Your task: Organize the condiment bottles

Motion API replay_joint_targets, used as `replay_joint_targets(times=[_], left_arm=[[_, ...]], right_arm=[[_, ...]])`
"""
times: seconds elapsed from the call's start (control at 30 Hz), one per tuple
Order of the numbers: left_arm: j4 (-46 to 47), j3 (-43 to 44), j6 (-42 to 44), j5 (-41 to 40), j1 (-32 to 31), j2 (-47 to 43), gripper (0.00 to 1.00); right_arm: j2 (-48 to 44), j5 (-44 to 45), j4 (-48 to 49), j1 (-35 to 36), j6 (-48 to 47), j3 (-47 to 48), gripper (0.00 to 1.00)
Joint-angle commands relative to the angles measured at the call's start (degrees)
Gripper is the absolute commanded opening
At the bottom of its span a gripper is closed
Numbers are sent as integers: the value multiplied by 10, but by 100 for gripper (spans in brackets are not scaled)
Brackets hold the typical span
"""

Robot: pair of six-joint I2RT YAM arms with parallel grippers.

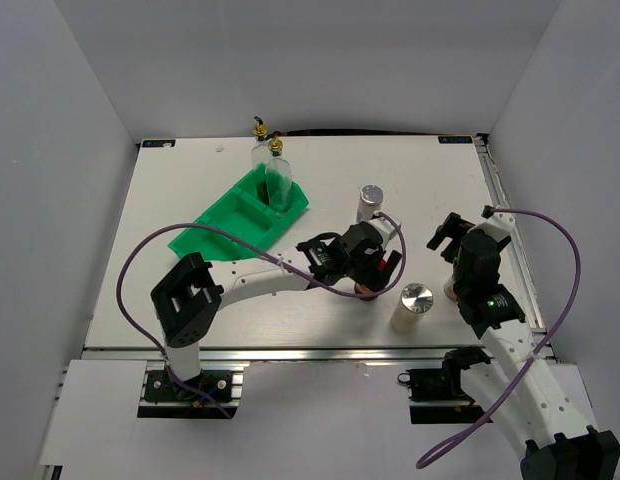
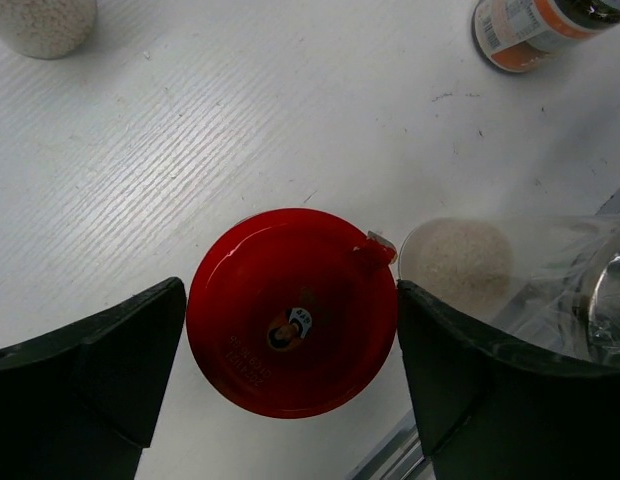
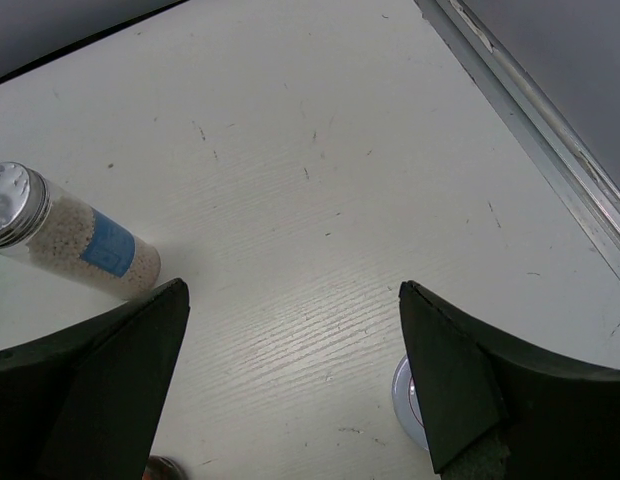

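The red-lidded jar (image 2: 290,310) is seen upright on the bench (image 1: 430,170), directly beneath the left gripper (image 1: 378,272). The jaws are spread wide to either side of its lid, and contact cannot be told. A silver-capped shaker (image 2: 460,262) is stood just beside the jar. The right gripper (image 3: 290,300) is held over bare bench with jaws released and nothing between them. A second shaker (image 1: 370,200) is stood beyond the left gripper. One gold-pourer glass bottle (image 1: 277,178) is set in a compartment of the green tray (image 1: 225,220), and the other bottle (image 1: 260,150) is stood at the tray's far end.
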Motion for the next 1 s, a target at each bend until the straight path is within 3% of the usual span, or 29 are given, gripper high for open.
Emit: replay_joint_targets(times=[0.0,0.17,0.2,0.27,0.37,0.4,0.6,0.8,0.97], left_arm=[[-3,22,7,-13,-5,-10,91],[-6,34,9,-14,-5,1,57],[-5,34,10,-16,-5,1,46],[-6,35,11,-20,-5,0,34],[-16,37,8,-54,-5,-11,3],[-16,34,7,-72,-5,-28,0],[-21,-25,-16,-219,26,-156,0],[-27,-103,-71,-252,157,-257,0],[-25,-118,-68,-256,220,-287,0]], right_arm=[[-5,13,19,-3,5,-3,89],[-2,6,26,-3,2,-5,89],[-2,5,25,-3,1,-5,89],[-2,5,26,-3,0,-6,90],[-4,2,27,-3,-1,-6,90],[-5,1,27,-3,0,-6,89],[-7,2,26,-4,-3,-7,89],[-9,4,27,-5,1,-8,89],[-4,5,26,-6,0,-8,89]])
